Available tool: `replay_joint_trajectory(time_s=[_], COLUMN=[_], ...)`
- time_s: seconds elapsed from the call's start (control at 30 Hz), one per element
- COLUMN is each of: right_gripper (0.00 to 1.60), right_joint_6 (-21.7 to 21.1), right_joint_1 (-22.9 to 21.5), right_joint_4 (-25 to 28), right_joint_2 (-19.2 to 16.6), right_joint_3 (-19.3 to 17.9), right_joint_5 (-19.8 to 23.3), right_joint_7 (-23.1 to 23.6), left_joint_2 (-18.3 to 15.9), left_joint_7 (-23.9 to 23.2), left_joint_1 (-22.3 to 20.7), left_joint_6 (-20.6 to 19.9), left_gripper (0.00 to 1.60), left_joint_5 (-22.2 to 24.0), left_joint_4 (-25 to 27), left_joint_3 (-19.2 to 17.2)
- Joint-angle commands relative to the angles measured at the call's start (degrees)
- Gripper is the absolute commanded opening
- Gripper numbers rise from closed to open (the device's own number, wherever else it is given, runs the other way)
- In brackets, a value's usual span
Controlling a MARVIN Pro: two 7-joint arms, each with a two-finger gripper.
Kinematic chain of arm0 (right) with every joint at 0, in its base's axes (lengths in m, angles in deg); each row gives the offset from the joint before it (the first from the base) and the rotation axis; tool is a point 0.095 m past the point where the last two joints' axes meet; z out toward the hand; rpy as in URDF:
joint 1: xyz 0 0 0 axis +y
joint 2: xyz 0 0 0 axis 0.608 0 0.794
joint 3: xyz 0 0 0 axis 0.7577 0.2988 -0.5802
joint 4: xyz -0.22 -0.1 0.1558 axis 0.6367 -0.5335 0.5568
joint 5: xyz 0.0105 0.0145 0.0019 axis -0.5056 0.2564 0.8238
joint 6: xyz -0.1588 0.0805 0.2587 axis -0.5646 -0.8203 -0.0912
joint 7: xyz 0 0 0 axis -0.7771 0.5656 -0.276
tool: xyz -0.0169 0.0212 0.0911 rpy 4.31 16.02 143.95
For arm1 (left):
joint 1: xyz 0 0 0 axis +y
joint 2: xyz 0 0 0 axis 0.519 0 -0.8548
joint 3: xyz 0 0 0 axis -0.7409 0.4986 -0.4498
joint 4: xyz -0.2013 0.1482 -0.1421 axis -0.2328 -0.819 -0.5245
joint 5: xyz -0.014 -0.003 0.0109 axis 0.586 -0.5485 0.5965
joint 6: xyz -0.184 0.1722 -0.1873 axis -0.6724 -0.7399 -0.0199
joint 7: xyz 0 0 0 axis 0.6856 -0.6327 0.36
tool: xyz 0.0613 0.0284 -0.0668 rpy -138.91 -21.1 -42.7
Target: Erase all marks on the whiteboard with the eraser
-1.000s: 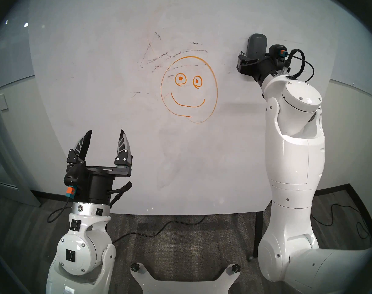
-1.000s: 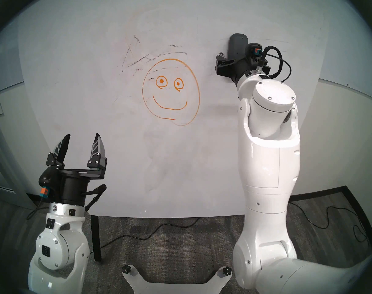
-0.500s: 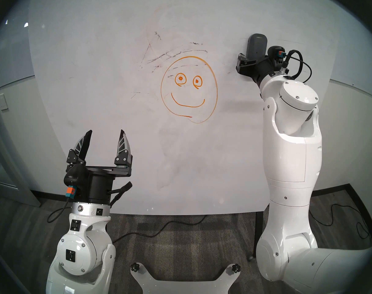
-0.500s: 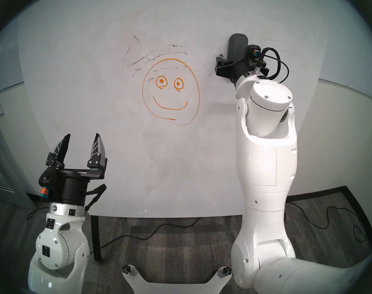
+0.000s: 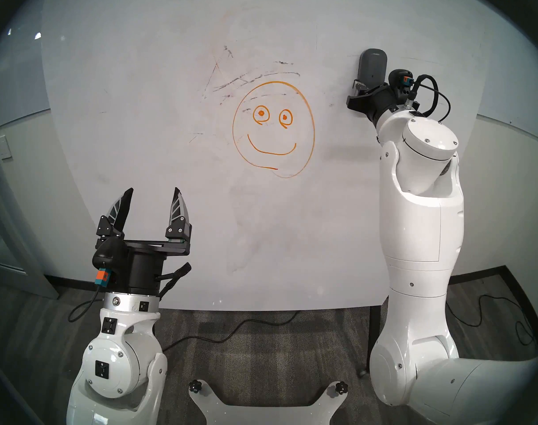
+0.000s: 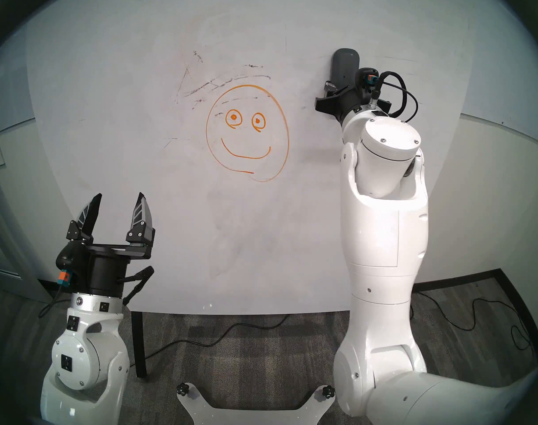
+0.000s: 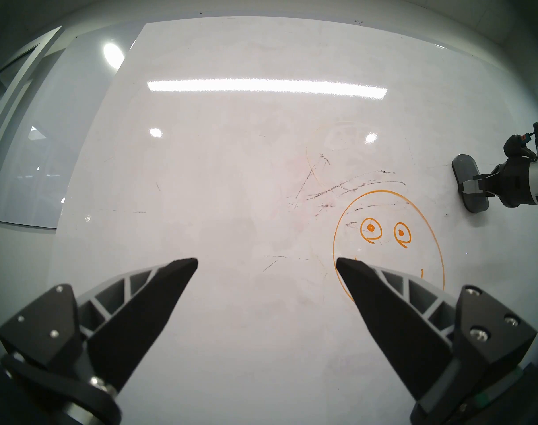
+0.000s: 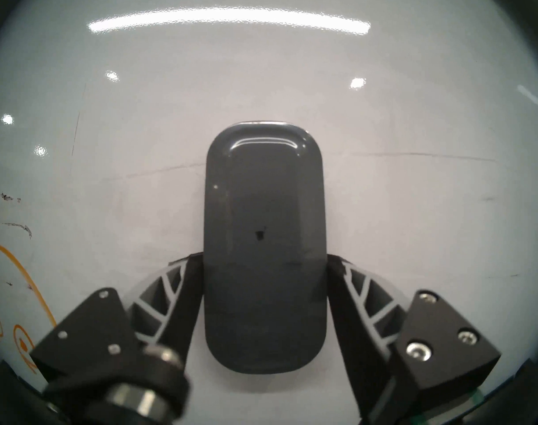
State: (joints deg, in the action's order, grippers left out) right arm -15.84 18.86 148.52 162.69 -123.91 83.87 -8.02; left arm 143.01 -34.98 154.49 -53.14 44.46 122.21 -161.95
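Two fingers of the right tool [image 8: 264, 263] clamp the dark grey eraser [image 8: 263, 246] by its long sides, and it stands upright, flat against the whiteboard [image 5: 157, 139] up at the right. Well to its left sits the orange smiley face [image 5: 273, 129], its outline, ringed eyes and mouth unbroken, with scratchy black streaks [image 5: 255, 77] above it. Down low on the other side the left tool [image 5: 152, 192] points at the board, fingers spread, holding nothing.
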Motion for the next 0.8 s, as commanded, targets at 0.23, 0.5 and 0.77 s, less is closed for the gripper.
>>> replay_joint_trajectory(time_s=[0.23,0.5,0.77], right_gripper=[0.00,0.00,0.00], right_joint_6=[0.1,0.1,0.4], right_joint_1=[0.4,2.7,4.3], right_joint_4=[2.1,3.7,4.4], right_joint_2=[-0.5,-1.0,-0.9], right_joint_3=[-0.6,-0.6,-0.4], right_joint_5=[0.0,0.1,-0.1], right_joint_7=[0.7,1.6,2.2], left_joint_2=[0.0,0.0,0.0], left_joint_7=[0.0,0.0,0.0], left_joint_1=[0.0,0.0,0.0], left_joint_6=[0.1,0.1,0.1], left_gripper=[1.60,1.60,1.60], left_joint_5=[0.1,0.1,0.1], left_joint_4=[1.1,1.1,1.1], left_joint_3=[0.0,0.0,0.0])
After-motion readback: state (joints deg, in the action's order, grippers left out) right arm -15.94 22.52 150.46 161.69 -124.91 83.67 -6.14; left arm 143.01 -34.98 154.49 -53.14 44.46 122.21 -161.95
